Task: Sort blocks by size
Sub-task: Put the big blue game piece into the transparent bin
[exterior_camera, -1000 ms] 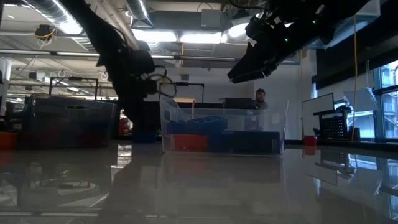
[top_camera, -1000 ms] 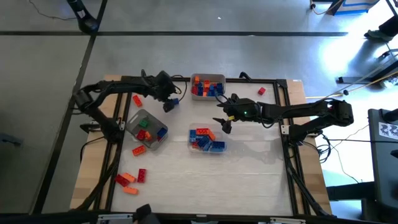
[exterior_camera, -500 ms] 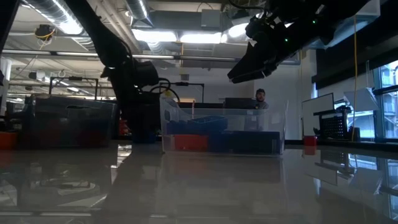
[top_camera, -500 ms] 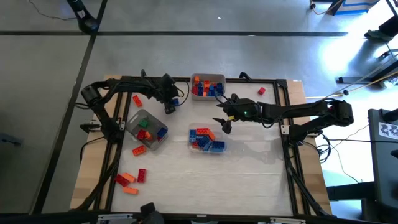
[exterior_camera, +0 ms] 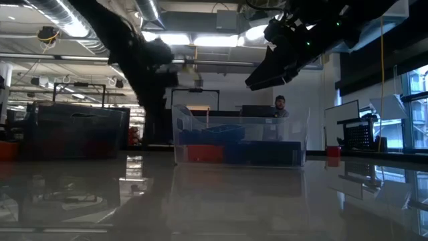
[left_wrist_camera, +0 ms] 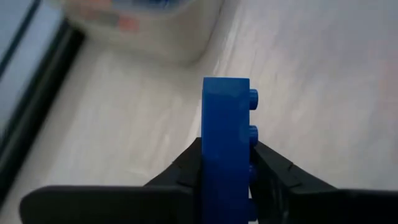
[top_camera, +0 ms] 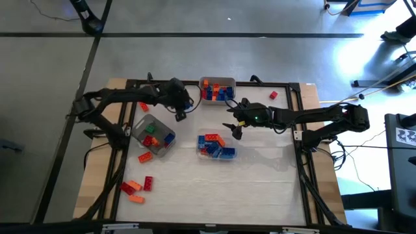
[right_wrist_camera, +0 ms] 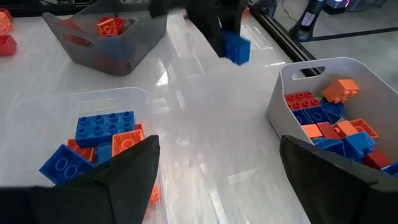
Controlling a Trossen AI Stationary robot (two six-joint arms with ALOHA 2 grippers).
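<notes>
My left gripper [top_camera: 180, 114] is shut on a blue block [left_wrist_camera: 225, 124], between the grey tray [top_camera: 142, 125] and the far white tray [top_camera: 217, 81]. The right wrist view shows this block [right_wrist_camera: 236, 48] above the table. My right gripper [top_camera: 234, 129] hangs open with nothing between its fingers, over the far edge of the middle white tray [top_camera: 215, 155]. All three trays hold red, orange and blue blocks. Loose red and orange blocks [top_camera: 136, 185] lie at the near left. My left gripper pinches the blue block between its two fingers, one finger [left_wrist_camera: 273, 171] on the studded face [left_wrist_camera: 251, 134] and the other on the opposite face. The fingers slant downward and run along the block. It stands on edge, sticks out past the fingertips, and is clear of the table.
A single red block [top_camera: 143, 104] lies at the far left, an orange one [top_camera: 144, 156] beside the grey tray, and a red one [top_camera: 273, 95] at the far right. A black frame [top_camera: 299, 130] runs around the table. The near half of the white surface [top_camera: 227, 188] holds nothing but the loose blocks at its left.
My left gripper has shut on the blue block that lay on the table beside the far tray and has raised it off the surface, shifting slightly toward the table's right. The right arm has kept still.
</notes>
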